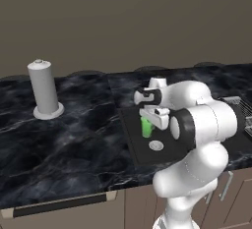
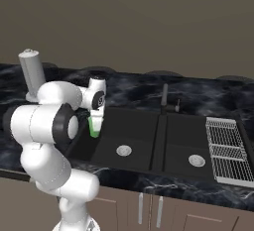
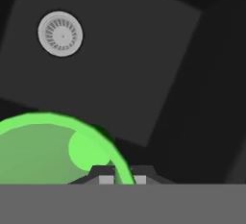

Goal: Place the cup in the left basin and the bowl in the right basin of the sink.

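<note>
The small green cup hangs upright over the left part of the left basin, above its floor. My gripper comes down on it from above and is shut on its rim. In the hand view the cup's rim passes between the two fingertips, and the gripper looks down at the left basin's floor and its silver drain. The right basin lies beyond the divider, with the wire rack at its edge. The bowl is out of view.
A tall grey cylinder on a round base stands on the dark marble counter left of the sink. The slim dark faucet rises behind the divider. Cabinet fronts run below the counter's edge.
</note>
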You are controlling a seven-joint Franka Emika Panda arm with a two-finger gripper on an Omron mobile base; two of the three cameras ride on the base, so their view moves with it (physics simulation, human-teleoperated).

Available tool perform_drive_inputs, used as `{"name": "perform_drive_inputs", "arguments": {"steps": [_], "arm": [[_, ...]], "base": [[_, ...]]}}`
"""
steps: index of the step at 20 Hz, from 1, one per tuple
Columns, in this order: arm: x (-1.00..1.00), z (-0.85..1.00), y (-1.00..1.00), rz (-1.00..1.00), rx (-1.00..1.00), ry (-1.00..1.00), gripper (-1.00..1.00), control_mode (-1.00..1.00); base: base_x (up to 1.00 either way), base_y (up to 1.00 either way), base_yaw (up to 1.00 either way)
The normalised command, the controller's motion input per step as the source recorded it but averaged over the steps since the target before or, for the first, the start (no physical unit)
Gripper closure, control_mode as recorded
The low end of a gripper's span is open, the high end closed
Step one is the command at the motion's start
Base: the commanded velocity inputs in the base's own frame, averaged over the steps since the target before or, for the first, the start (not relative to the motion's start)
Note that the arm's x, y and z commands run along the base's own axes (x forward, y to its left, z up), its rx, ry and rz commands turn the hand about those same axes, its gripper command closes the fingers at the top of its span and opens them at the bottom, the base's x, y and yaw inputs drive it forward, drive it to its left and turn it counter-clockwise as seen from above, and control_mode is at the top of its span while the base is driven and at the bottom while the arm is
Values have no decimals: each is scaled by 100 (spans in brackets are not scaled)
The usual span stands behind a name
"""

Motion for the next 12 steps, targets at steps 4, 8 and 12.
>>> {"name": "perform_drive_inputs", "arguments": {"steps": [4,8,12], "arm": [[37,-46,-42,-3,-4,-9,100,-100],[26,-49,-15,0,-8,-9,100,-100],[19,-46,-9,0,-1,-6,100,-100]], "base": [[0,0,0],[0,0,0],[0,0,0]]}}
